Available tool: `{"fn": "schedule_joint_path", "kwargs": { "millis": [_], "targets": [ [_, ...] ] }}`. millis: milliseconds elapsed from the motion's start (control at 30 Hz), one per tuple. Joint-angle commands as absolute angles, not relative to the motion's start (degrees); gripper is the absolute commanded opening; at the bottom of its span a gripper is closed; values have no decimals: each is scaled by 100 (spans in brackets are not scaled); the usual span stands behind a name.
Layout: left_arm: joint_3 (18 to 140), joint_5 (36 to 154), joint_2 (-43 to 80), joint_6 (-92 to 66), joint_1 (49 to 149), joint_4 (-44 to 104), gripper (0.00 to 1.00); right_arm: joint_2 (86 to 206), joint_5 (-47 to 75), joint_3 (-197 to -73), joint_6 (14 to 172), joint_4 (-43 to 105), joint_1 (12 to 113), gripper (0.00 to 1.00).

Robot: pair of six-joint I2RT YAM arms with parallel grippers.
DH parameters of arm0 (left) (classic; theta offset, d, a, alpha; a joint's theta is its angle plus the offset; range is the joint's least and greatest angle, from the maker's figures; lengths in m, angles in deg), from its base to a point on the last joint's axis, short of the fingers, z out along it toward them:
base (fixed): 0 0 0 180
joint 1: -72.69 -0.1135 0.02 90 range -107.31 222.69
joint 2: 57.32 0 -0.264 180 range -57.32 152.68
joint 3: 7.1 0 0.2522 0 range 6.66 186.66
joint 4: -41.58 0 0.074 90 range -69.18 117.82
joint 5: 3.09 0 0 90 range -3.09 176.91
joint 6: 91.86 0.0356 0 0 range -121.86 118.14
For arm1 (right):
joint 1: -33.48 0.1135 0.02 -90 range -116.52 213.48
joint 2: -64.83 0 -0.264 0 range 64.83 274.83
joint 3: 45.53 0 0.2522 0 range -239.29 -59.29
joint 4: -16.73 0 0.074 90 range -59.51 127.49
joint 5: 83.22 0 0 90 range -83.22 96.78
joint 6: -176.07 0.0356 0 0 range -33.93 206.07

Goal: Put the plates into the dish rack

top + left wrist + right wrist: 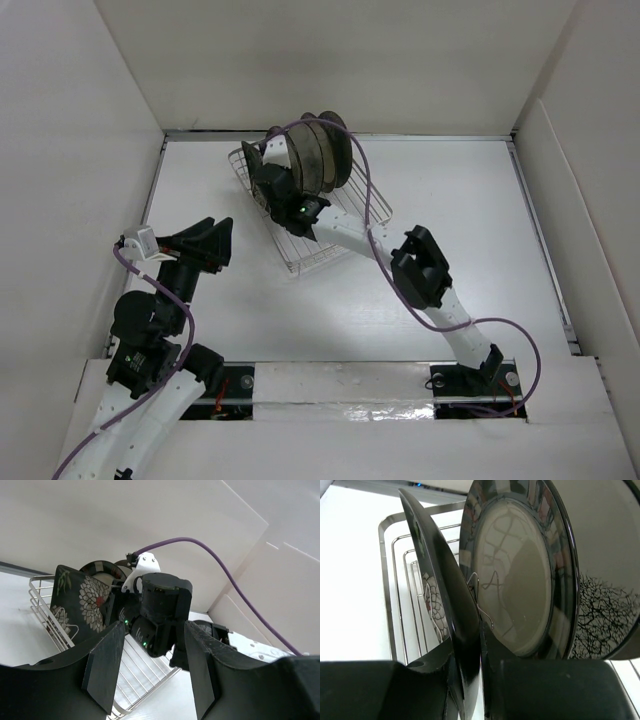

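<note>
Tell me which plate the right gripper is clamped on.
The black rounded-square floral plate, at the end of the row: its edge sits between the fingers of the right gripper. The round brown-rimmed plate and grey patterned plate behind it stand free.

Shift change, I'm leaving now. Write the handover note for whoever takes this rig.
Left gripper: open, holding nothing, to the left of the dish rack in the top view.
Right gripper: shut on the edge of the black floral plate, which stands upright in the rack beside a brown-rimmed plate. A grey patterned plate is behind.
Done: every plate in view stands in the rack.
Left: release the black plate, check it stays up, withdraw.
</note>
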State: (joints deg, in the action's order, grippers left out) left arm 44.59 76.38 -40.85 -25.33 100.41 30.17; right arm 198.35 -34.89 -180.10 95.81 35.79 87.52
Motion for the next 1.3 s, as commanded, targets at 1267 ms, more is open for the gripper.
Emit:
{"fn": "schedule_joint_path", "kwargs": {
  "millis": [1267],
  "targets": [
    [4463,7707,-4124,-2515,10020,3292,47,19632,-5448,-17320,9029,-493,9280,0]
  ]
}}
